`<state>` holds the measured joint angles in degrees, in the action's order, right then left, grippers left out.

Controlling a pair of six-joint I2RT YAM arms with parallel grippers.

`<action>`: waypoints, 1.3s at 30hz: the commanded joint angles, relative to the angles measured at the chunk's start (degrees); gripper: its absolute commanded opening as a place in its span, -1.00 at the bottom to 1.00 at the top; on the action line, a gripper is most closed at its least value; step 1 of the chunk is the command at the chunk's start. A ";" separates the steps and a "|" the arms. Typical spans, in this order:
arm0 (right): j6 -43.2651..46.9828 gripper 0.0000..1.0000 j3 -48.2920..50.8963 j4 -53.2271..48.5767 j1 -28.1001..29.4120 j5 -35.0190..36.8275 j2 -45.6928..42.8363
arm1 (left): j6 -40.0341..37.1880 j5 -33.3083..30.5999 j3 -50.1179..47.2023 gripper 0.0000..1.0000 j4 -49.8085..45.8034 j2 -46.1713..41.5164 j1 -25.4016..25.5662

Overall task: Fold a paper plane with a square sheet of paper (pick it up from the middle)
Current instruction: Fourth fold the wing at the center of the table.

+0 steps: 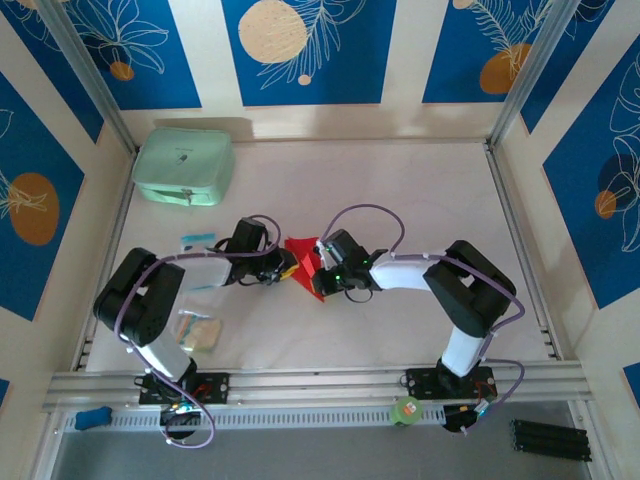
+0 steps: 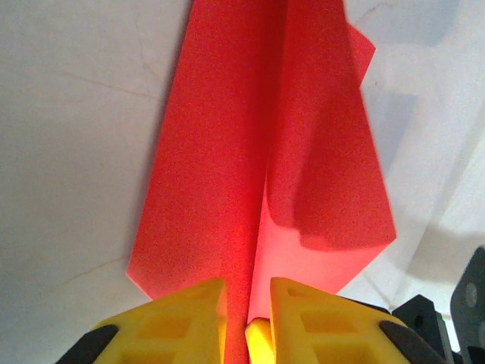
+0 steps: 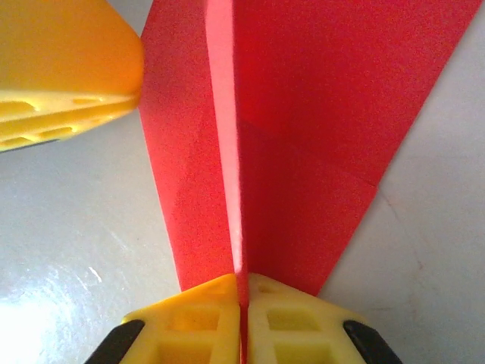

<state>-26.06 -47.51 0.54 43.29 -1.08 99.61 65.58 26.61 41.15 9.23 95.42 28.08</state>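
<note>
Nearly done: paper plane [image 1: 303,252] pinched by my right gripper.
My right gripper [image 3: 241,284] is clamped on its ridge just ahead; my left gripper [image 2: 248,292], jaws narrowly parted, isn't gripping it. Keel creased, wings probably left. Left wrist view catches a raised flap; right wrist view, flat creases.

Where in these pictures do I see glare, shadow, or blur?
Left wrist: a dark shadow lies on the right flap of the red paper. Right wrist: glare whitens the table at lower left, and the left gripper's yellow finger at upper left is out of focus. Top external: the light is even.
</note>
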 commanded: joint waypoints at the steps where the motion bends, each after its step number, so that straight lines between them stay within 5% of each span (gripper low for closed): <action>1: -0.65 -0.81 1.80 1.15 -1.50 -6.18 0.92 | -0.37 2.03 1.30 -0.55 1.70 1.63 0.79; 11: 2.17 -0.80 2.98 5.05 -6.60 -17.29 2.77 | -2.48 3.10 3.85 -0.49 0.93 2.94 1.21; 21: 14.07 -0.80 -3.55 -0.78 -9.23 -23.83 6.04 | -4.40 1.45 4.45 -0.47 -0.71 1.94 1.21; 39: 11.81 -0.62 -5.58 -2.44 -10.12 -25.75 7.95 | -5.98 0.57 5.83 -0.44 -2.24 5.51 1.28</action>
<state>-12.73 -52.29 -0.51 33.19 -25.08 106.72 60.97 27.97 45.91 8.60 100.27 28.80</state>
